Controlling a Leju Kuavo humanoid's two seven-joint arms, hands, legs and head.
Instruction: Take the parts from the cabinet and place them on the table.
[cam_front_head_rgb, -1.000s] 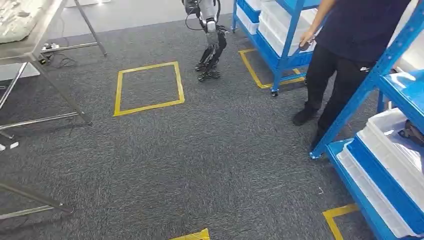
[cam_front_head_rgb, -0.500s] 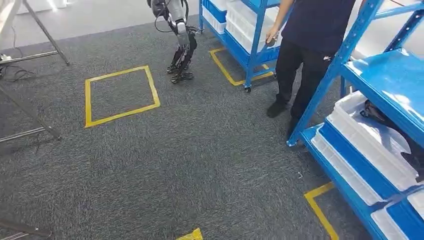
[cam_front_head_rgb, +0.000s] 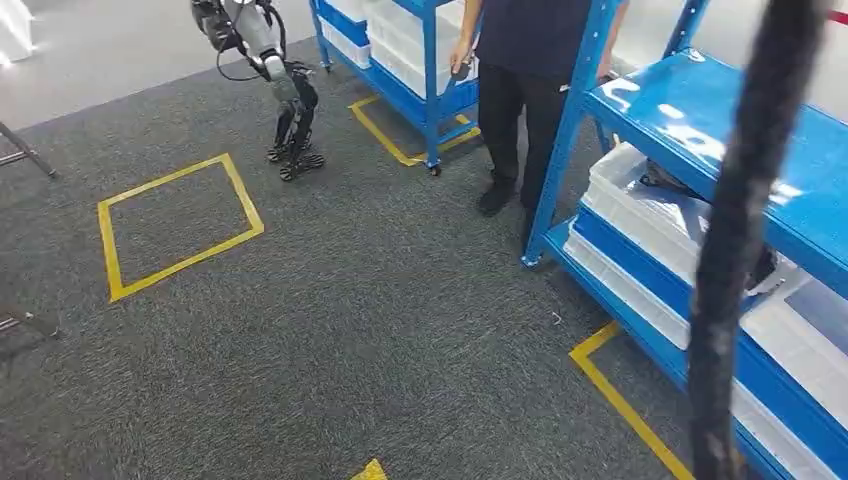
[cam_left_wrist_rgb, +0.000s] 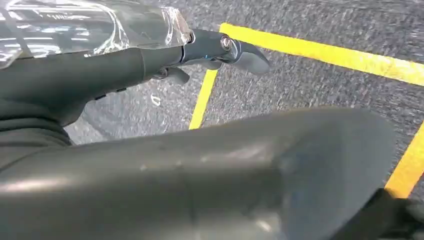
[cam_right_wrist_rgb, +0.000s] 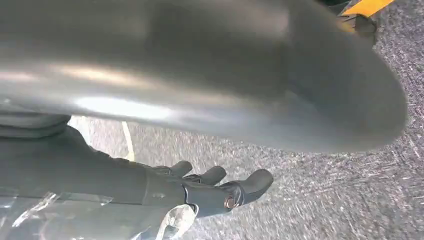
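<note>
Looking at the blue steel shelving cabinet (cam_front_head_rgb: 690, 130) on the right, the white plastic trays (cam_front_head_rgb: 640, 210) hold dark parts (cam_front_head_rgb: 665, 178), too small to judge; probably rigid, best gripped across the body. Left hand (cam_left_wrist_rgb: 220, 50) and right hand (cam_right_wrist_rgb: 220, 190) hang empty, fingers loosely apart.

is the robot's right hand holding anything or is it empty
Empty. In the right wrist view the right hand hangs over grey carpet, its dark fingers stretched out and slightly apart, with nothing between them.
</note>
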